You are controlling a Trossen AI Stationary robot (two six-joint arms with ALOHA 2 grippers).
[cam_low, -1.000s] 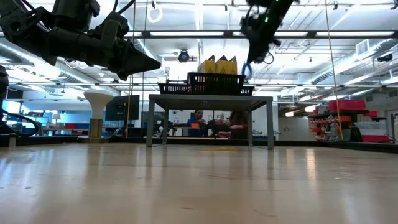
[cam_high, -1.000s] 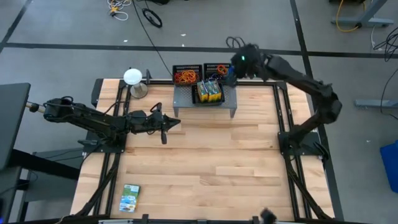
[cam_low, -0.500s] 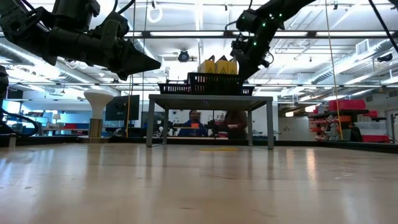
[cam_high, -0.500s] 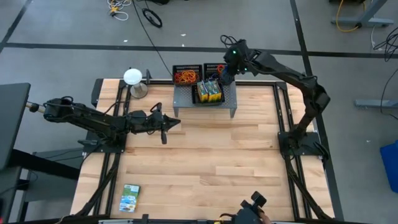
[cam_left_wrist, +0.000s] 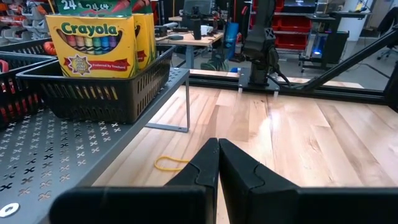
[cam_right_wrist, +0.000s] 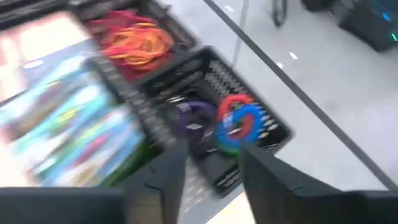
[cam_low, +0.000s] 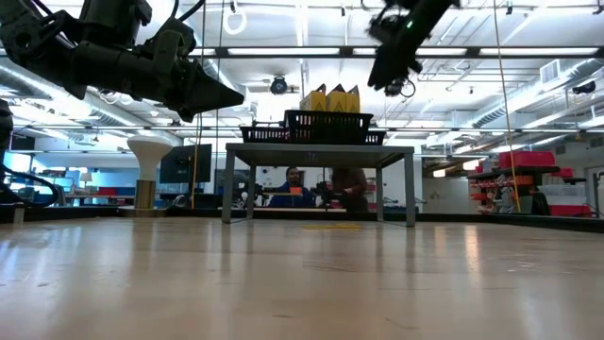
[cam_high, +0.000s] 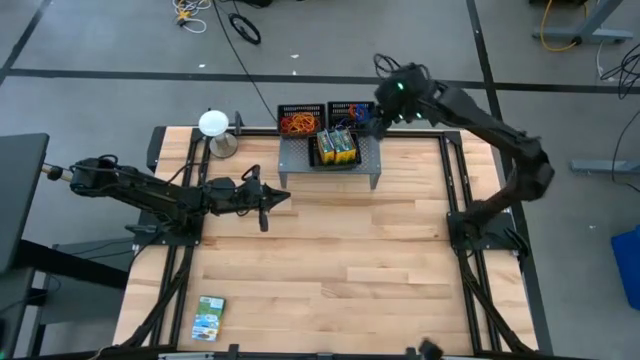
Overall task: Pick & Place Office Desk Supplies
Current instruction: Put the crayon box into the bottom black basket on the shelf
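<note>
Shelf (cam_high: 330, 165), grey perforated, sits top centre of the high view. On it are three black mesh trays. The back-left tray (cam_high: 300, 121) holds orange and red bands. The back-right tray (cam_high: 348, 113) holds a mixed lot: purple, red, blue and green bands (cam_right_wrist: 231, 124), loose on its floor. The front tray (cam_high: 335, 150) holds crayon boxes (cam_left_wrist: 93, 45), upright.

Right gripper (cam_high: 372, 122) hangs above the back-right tray, at the shelf's upper right. Fingers (cam_right_wrist: 166, 177) stand apart with nothing between them. Reads as a drop-off done.

Left gripper (cam_high: 283, 197) hovers left of centre, just short of the shelf. Its jaws are pressed together, empty.

Still out: one yellow band (cam_left_wrist: 172, 163) on the wood beside the shelf leg, close ahead of the left gripper. One green-white box (cam_high: 209, 318) lies alone, lower left of the table, well apart from everything.

Judgement: most sorted, two strays left.
</note>
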